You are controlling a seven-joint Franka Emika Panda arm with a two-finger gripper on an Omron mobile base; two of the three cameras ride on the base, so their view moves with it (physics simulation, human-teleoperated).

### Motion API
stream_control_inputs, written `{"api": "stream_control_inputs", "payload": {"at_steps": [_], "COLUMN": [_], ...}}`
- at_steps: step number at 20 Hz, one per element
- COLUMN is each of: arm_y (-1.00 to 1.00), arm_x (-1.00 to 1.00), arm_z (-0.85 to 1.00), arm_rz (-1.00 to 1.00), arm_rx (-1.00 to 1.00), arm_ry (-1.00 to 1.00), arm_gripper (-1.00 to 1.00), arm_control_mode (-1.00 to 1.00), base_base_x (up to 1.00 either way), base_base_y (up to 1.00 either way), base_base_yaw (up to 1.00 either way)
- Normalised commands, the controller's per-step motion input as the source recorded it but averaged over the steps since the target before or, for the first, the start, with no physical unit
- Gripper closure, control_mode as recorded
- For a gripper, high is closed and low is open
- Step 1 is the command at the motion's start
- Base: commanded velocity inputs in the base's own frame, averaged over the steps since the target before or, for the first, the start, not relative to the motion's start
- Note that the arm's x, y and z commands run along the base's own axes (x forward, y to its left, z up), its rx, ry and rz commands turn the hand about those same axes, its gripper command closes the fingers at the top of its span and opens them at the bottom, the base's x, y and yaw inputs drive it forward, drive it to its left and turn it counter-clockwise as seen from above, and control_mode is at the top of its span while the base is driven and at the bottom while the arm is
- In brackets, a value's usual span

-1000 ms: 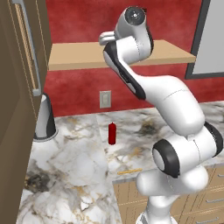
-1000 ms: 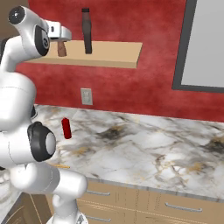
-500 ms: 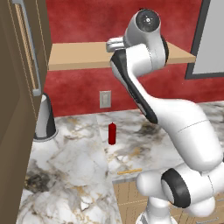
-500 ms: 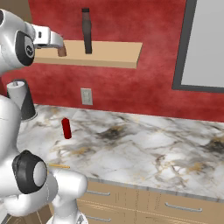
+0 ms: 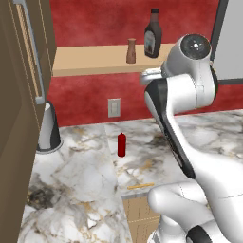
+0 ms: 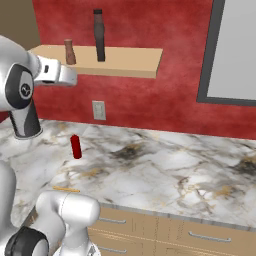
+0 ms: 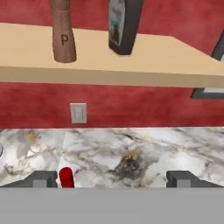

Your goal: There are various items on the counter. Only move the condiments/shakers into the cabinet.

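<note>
The two-finger gripper [image 7: 111, 179] is wide apart, holding nothing; the slim red bottle [image 5: 121, 144] stands on the white marble counter [image 5: 80, 180]

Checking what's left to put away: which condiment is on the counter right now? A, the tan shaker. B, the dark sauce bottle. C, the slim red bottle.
C: the slim red bottle stands on the counter, while the shaker and sauce bottle sit on the cabinet shelf.
</note>
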Motion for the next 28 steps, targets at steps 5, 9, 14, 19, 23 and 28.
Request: {"api": "stream_control_inputs", "payload": {"at_steps": [5,9,14,19,23,28], "arm_y": [-0.58,-0.75,-0.83,-0.28,0.00,0.02], "arm_x": [-0.92,-0.31,0.08,0.11,0.30,0.26], "arm_z": [-0.92,-0.94,-0.11,-0.03,-0.26,-0.31], "arm_rz": [-0.21,0.02,0.20,0.43,0.51,0.54], "arm_rx": [0.00,0.00,0.15,0.25,0.33,0.33], "arm_ry": [0.27,0.40,0.20,0.29,0.24,0.10], "arm_gripper": [-1.00,-1.00,-1.00,-1.00,-1.00,-1.00], "arm_control_mode": [-1.00,-1.00,-1.00,-1.00,-1.00,-1.00], "base_base_x": [0.00,0.00,0.00,0.00,0.00,0.00], "base_base_y": [0.00,0.00,0.00,0.00,0.00,0.00], "base_base_yaw": [0.00,0.00,0.00,0.00,0.00,0.00]}}
